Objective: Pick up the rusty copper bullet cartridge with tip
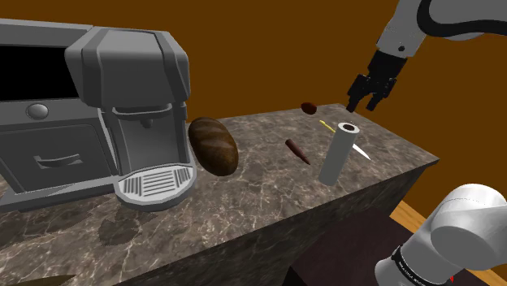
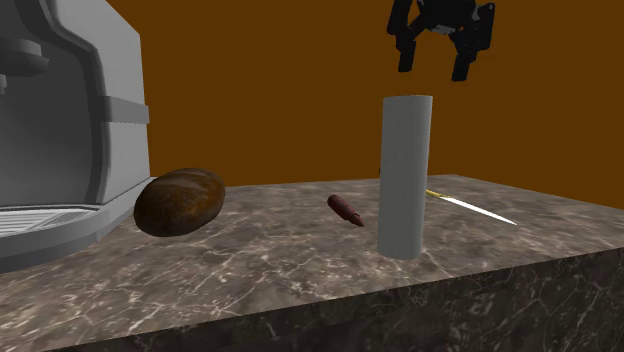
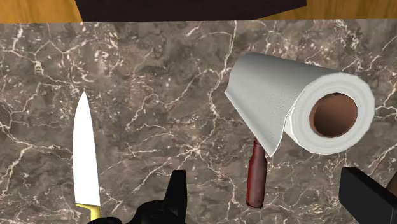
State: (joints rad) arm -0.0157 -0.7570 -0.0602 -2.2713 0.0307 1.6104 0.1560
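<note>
The cartridge [image 1: 297,151] is a dark reddish-brown bullet shape lying on its side on the marble counter [image 1: 244,211], its tip towards the counter's front. In the second exterior view the cartridge [image 2: 346,210] lies just left of an upright paper towel roll [image 2: 404,175]. My gripper [image 1: 367,97] hangs open high above the counter, above and behind the roll, holding nothing. Seen from the other side, the gripper [image 2: 437,55] is well above the roll's top. In the wrist view the cartridge [image 3: 256,178] lies far below the open gripper [image 3: 264,186], partly hidden by the roll [image 3: 286,102].
A knife [image 1: 361,152] with a yellow handle lies behind the roll. A brown loaf [image 1: 214,146] leans by a grey coffee machine [image 1: 130,106]. A small dark brown lump [image 1: 309,107] sits at the far edge. The counter drops off at the shoulder view's right.
</note>
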